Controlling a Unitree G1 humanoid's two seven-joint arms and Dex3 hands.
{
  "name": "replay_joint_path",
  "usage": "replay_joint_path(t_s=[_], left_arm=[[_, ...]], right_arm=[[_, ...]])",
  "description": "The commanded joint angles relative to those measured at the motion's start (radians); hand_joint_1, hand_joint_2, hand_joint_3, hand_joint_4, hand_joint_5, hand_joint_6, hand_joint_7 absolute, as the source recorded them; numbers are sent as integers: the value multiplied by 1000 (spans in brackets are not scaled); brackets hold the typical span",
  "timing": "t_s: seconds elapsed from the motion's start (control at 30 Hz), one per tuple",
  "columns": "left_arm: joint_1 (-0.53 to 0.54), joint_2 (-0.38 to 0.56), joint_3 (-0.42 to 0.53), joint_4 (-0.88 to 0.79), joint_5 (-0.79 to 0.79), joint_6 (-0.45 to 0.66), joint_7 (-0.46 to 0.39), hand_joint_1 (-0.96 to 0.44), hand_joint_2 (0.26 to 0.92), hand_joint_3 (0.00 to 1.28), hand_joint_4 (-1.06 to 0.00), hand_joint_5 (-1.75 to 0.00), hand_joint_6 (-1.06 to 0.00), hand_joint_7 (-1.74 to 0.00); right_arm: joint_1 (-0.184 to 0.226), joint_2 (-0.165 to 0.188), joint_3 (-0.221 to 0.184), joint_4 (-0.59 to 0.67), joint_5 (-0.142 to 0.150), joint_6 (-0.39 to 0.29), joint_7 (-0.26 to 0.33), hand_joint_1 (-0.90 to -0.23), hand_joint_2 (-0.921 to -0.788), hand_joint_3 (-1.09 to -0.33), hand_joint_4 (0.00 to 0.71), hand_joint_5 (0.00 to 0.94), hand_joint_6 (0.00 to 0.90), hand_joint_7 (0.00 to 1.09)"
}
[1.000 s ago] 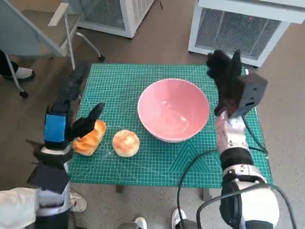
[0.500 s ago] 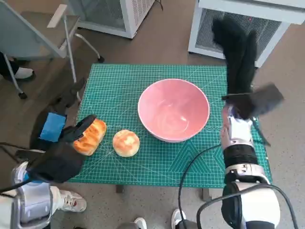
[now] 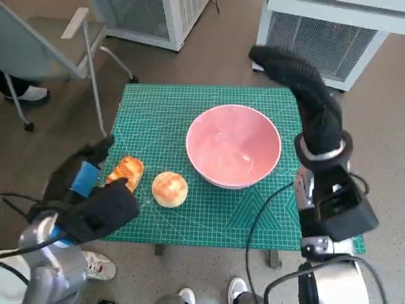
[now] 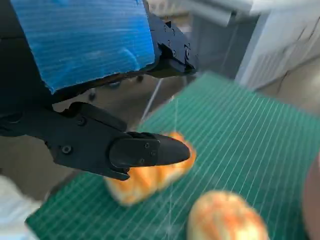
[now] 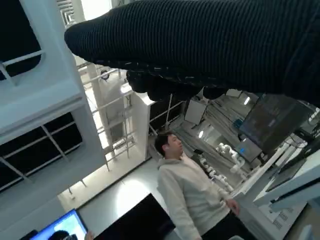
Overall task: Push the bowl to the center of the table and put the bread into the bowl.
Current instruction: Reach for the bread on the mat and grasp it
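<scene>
The pink bowl (image 3: 233, 146) sits right of centre on the green desk (image 3: 164, 107). Left of it lie a round bun (image 3: 169, 189) and a long loaf (image 3: 125, 172). The left hand (image 3: 88, 183) hovers by the loaf, fingers (image 4: 145, 151) seemingly empty. The right hand (image 3: 304, 95) is raised beyond the bowl, fingers extended, holding nothing.

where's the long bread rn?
Head view: long bread on the mat's left side, between the left hand and round bun.
</scene>
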Motion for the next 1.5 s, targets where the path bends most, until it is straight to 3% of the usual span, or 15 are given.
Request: replay_joint_path(t_s=[0.03, 0.1, 0.27, 0.4, 0.53, 0.77, 1.07, 1.27, 1.3, 1.33, 1.4, 1.43, 1.5], left_arm=[[-26, -6, -27, 40, 18, 27, 1, -678, 921, 284, -231, 0, -304, 0], [-30, -8, -37, 53, 17, 35, 3, -677, 921, 284, -231, 0, -299, 0], [-42, -13, -53, 99, 4, 40, 15, -675, 921, 285, -233, -2, -290, 0], [-52, -18, -64, 140, -8, 39, 26, -675, 921, 288, -249, -9, -286, 0], [-64, -24, -74, 193, -21, 29, 44, -674, 921, 290, -281, -22, -283, 0], [-90, -45, -86, 310, -51, 0, 106, -660, 921, 274, -351, -42, -297, -7], [-115, -77, -65, 458, -115, -62, 234, -490, 921, 173, -618, -126, -356, -33], [-120, -99, -36, 515, -154, -123, 348, -312, 921, 94, -741, -174, -575, -199], [-115, -103, -24, 517, -167, -148, 378, -278, 921, 81, -753, -236, -572, -362], [-110, -105, -16, 518, -177, -168, 399, -179, 921, 92, -718, -559, -566, -702], [-94, -106, 5, 514, -202, -223, 446, -93, 921, 92, -697, -863, -573, -955], [-86, -106, 17, 507, -217, -255, 469, -60, 921, 87, -695, -981, -581, -1036], [-74, -106, 38, 493, -243, -304, 503, -31, 910, 82, -712, -1103, -624, -1032]], right_arm=[[20, -10, 4, 11, -27, 7, -10, -553, -921, -787, 267, 2, 252, 188], [20, -9, 4, 14, -36, 11, -17, -552, -921, -790, 266, 1, 249, 193], [29, -5, 5, -5, -71, 18, -44, -568, -921, -799, 266, 0, 114, 449], [38, -3, 7, -19, -88, 27, -62, -572, -921, -801, 264, 0, 77, 518], [44, -1, 8, -27, -98, 37, -77, -572, -921, -802, 263, 0, 64, 544], [48, -2, 16, -23, -86, 47, -79, -577, -921, -801, 261, 0, 56, 559], [53, -1, 19, -21, -83, 45, -83, -563, -921, -800, 261, 0, 51, 567], [58, -2, 18, -20, -84, 41, -86, -566, -921, -800, 261, 0, 49, 571], [60, -3, 18, -21, -85, 39, -87, -566, -921, -799, 261, 0, 49, 572], [61, -3, 18, -22, -86, 38, -89, -565, -921, -800, 261, 0, 48, 573], [62, -3, 18, -22, -85, 36, -89, -561, -921, -801, 261, 0, 48, 573], [63, -4, 18, -22, -84, 35, -88, -559, -921, -802, 261, 0, 47, 574], [64, -6, 17, -21, -83, 32, -88, -559, -921, -802, 261, 0, 46, 574]])
